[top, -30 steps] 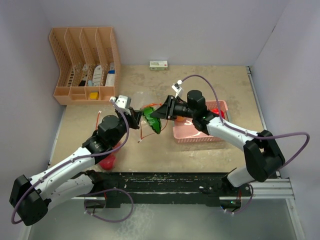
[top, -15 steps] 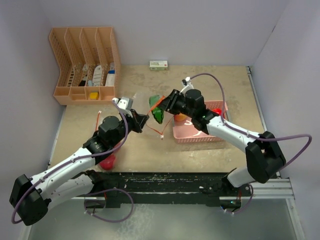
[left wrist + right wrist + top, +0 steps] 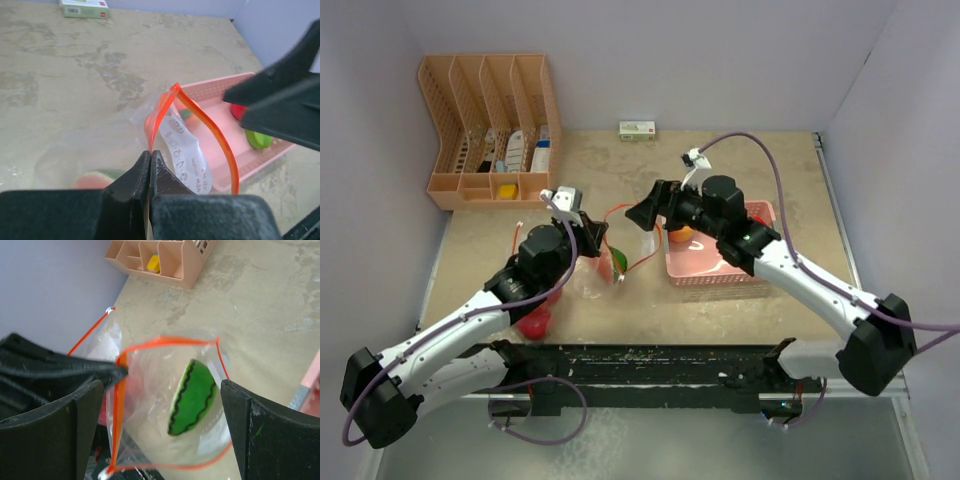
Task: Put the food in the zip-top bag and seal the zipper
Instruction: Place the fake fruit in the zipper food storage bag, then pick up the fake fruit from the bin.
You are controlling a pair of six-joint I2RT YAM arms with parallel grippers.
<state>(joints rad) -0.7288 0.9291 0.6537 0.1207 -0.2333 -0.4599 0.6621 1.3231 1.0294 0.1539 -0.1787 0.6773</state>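
Left gripper (image 3: 150,159) is pinched tight on the orange zipper rim of the zip-top bag (image 3: 180,145), just left of the pink basket (image 3: 720,282). Right gripper (image 3: 160,390) is spread wide, hovering at the bag's mouth. A watermelon slice (image 3: 192,397) sits inside the bag. There's an orange piece (image 3: 682,236) in the basket too, I think, it's kinda blurry.

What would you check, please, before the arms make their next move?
1. Left gripper shut on the zip-top bag rim: ok.
2. Bag mouth held open: ok.
3. Watermelon slice inside the bag: ok.
4. Right gripper open and empty: ok.
5. All food bagged: not ok; a green piece and others lie in the pink basket.
6. Zipper sealed: not ok.
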